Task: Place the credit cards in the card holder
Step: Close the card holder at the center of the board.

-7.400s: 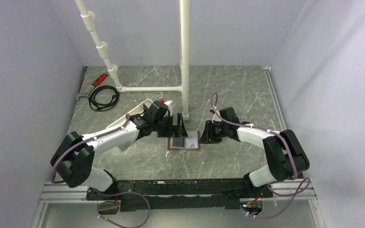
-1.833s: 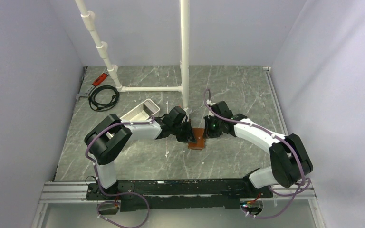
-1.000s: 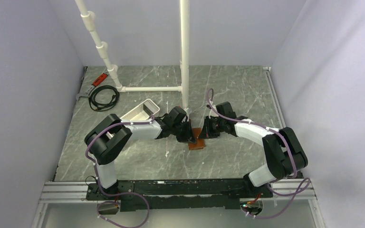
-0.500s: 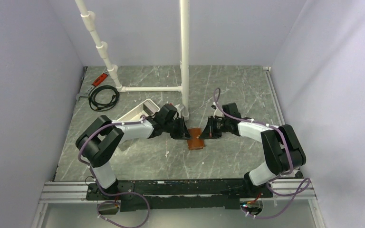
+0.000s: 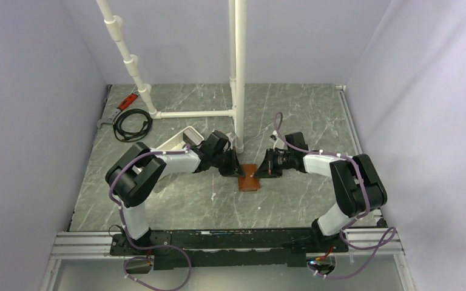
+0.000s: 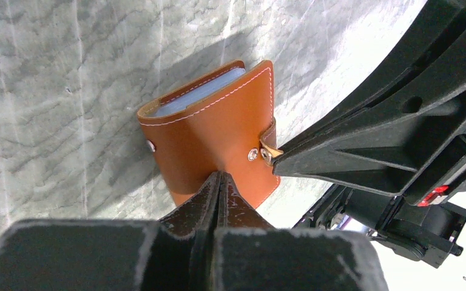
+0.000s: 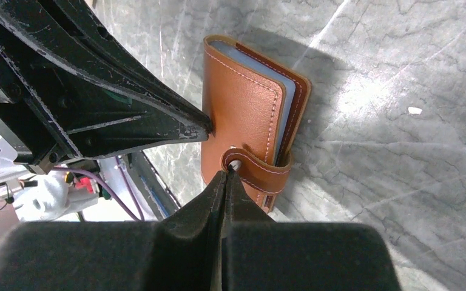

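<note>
Change: the card holder point(image 5: 248, 177) lay spread open a few seconds back; now it's folded shut, and both arms have closed in on it from either side.
Where it is: flat on the table point(image 5: 291, 109), right between the two arm tips, strap point(image 7: 258, 171) wrapped round the side facing the right arm.
Cards point(image 6: 200, 97): pale blue edges peek from the open end, so they look tucked in.
Left gripper point(image 6: 219, 176): fingers pressed together, nothing pinched, tip down on the cover.
Right gripper point(image 7: 227, 171): pressed together too, holding nothing, tip right on the strap's snap.
Step, my read: pushing the snap home while the left arm pins the cover; whether it's fastened, I cannot tell.
Handling: light, thin, bendy leather that likely wants to spring open and skid on the smooth top.
Where to take hold: pin the flat cover, or pinch across the spine, not the open end.
</note>
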Robot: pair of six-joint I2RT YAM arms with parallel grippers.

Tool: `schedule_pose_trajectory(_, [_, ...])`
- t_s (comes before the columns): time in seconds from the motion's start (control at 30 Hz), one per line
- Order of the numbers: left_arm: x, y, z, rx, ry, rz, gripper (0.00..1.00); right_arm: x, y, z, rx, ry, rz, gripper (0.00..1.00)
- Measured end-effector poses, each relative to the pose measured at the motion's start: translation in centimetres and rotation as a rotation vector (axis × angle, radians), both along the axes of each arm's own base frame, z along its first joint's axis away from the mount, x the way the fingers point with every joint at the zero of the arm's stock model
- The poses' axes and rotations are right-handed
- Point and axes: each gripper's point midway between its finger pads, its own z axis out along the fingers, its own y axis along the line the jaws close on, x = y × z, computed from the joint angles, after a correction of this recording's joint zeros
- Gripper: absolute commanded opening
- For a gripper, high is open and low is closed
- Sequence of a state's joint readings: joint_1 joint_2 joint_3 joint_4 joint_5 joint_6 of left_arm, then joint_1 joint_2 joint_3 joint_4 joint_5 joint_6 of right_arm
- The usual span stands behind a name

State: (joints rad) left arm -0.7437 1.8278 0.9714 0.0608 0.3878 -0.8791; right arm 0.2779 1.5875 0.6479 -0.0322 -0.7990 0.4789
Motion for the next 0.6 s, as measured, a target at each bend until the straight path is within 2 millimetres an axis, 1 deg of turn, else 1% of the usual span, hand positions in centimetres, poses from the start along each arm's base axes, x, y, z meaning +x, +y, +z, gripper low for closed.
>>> schedule_pose_trajectory(0.6, [-0.03, -0.05, 0.04, -0.006, 0.0, -0.002, 0.02, 0.32, 0.34, -0.17, -0.02, 0.043, 0.021, 0.0])
